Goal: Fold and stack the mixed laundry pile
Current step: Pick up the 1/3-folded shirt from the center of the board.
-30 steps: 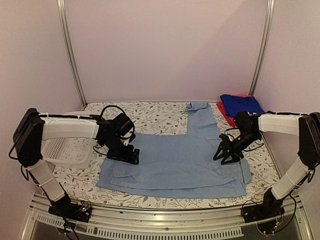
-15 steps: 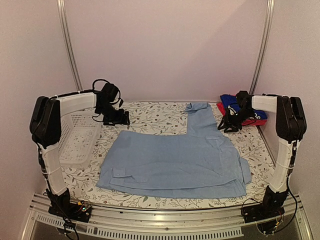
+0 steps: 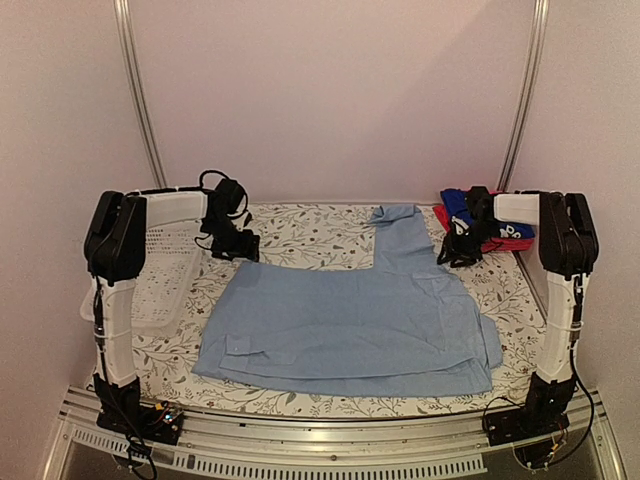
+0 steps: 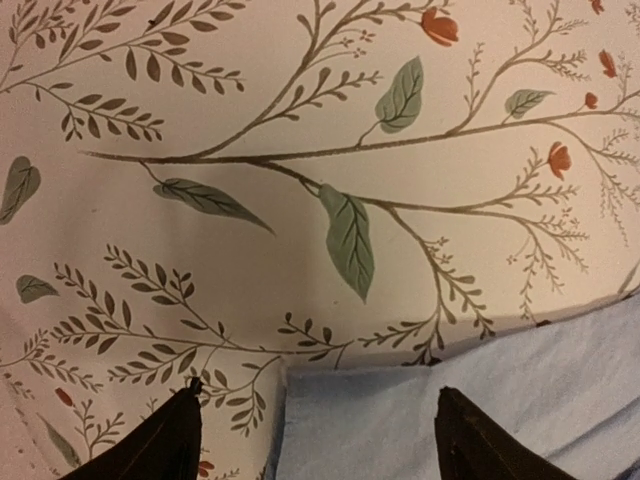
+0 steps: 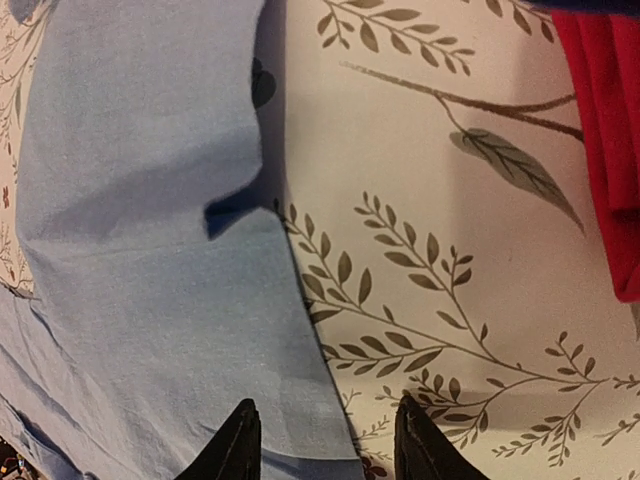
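High rear view, wrist views close over light-blue shirt [image 3: 350, 320]

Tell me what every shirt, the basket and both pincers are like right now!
Light-blue shirt: spread flat, near edge folded over.
Blue shirt: folded, lying on the red one.
Red shirt: under the blue one.
Basket: upright, at the left.
Left pincer: open, holding nothing.
Right pincer: open, holding nothing.

3 garments (lt-blue shirt [image 3: 350, 320], royal-blue shirt [image 3: 456, 204], red one [image 5: 605, 150]), 1 basket [image 3: 165, 285], 1 floral cover [image 3: 300, 225], 2 tools, L [image 4: 315, 430] & R [image 5: 325, 440].
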